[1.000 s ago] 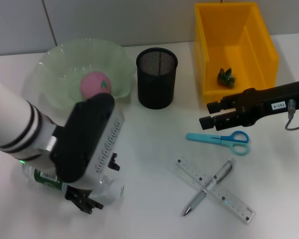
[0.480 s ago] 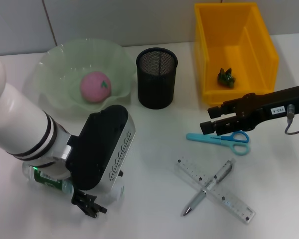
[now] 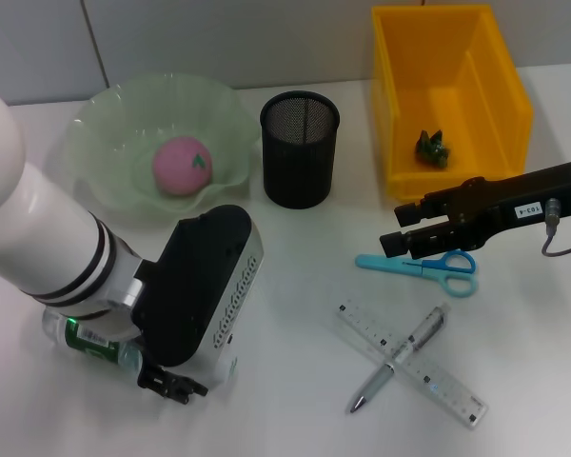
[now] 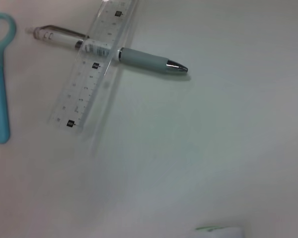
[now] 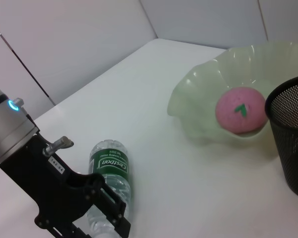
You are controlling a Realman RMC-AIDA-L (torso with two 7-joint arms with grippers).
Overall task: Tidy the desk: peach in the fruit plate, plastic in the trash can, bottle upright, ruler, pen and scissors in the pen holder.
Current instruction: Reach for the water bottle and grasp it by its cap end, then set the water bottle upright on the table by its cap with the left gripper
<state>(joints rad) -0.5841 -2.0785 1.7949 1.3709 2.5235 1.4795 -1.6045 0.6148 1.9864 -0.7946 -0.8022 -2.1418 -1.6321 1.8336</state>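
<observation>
A clear bottle (image 3: pixel 81 341) with a green label lies on its side at the front left; it also shows in the right wrist view (image 5: pixel 109 173). My left gripper (image 3: pixel 171 386) is low at the bottle's right end, also seen in the right wrist view (image 5: pixel 111 213). The pink peach (image 3: pixel 182 164) sits in the pale green fruit plate (image 3: pixel 95 133). My right gripper (image 3: pixel 400 227) is open, just above the blue scissors (image 3: pixel 421 264). The clear ruler (image 3: pixel 414 367) and grey pen (image 3: pixel 400 357) lie crossed at the front right. The black mesh pen holder (image 3: pixel 300 148) stands upright.
The yellow bin (image 3: pixel 400 95) stands at the back right with a green plastic scrap (image 3: pixel 431 148) inside. The left wrist view shows the ruler (image 4: pixel 97 64), pen (image 4: pixel 139 57) and scissors (image 4: pixel 0 89) on the white table.
My left arm has swung right and toward the front, uncovering the peach. My right gripper has shifted slightly lower, closer to the scissors.
</observation>
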